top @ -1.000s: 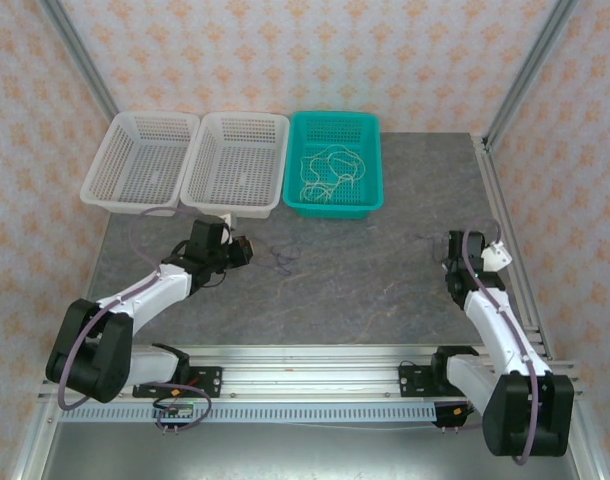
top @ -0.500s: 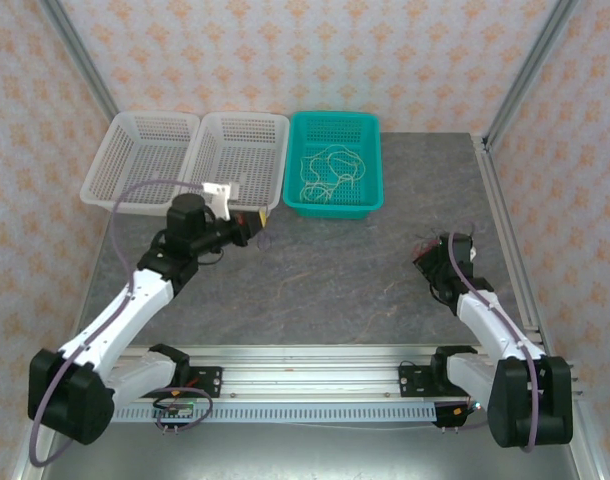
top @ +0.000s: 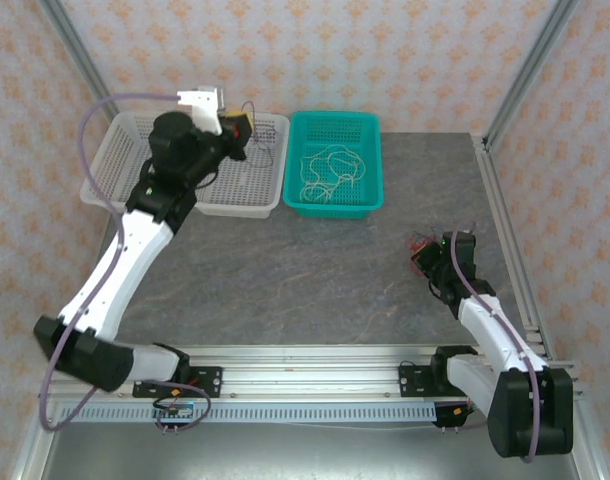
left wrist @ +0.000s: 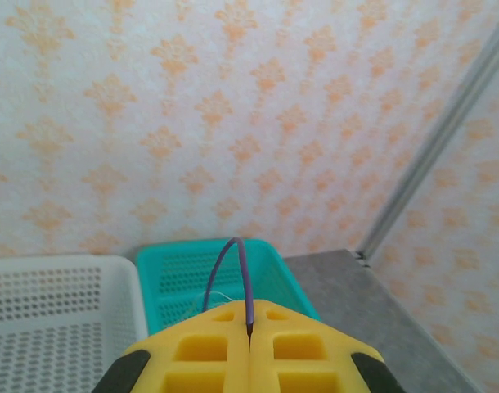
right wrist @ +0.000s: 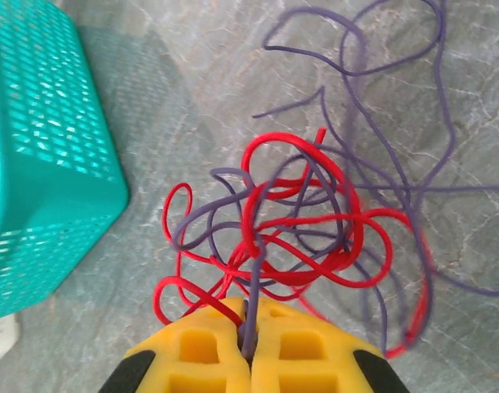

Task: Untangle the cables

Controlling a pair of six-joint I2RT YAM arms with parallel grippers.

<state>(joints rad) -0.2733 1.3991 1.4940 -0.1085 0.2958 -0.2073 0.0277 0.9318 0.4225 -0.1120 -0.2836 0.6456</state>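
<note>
Overhead view, wrist close-ups, teal basket (top: 334, 165) shared

Grey table (top: 315, 270). White basket (top: 110, 180), second white basket (top: 240, 207), teal basket (top: 330, 208) line its far edge. Red and purple cables (top: 420, 248) sprawl at right.

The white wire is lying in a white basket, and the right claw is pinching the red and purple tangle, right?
Not quite. The white wire is lying in the teal basket, not a white one; the top external view shows it. The right claw is indeed pinching the red and purple tangle.
</note>
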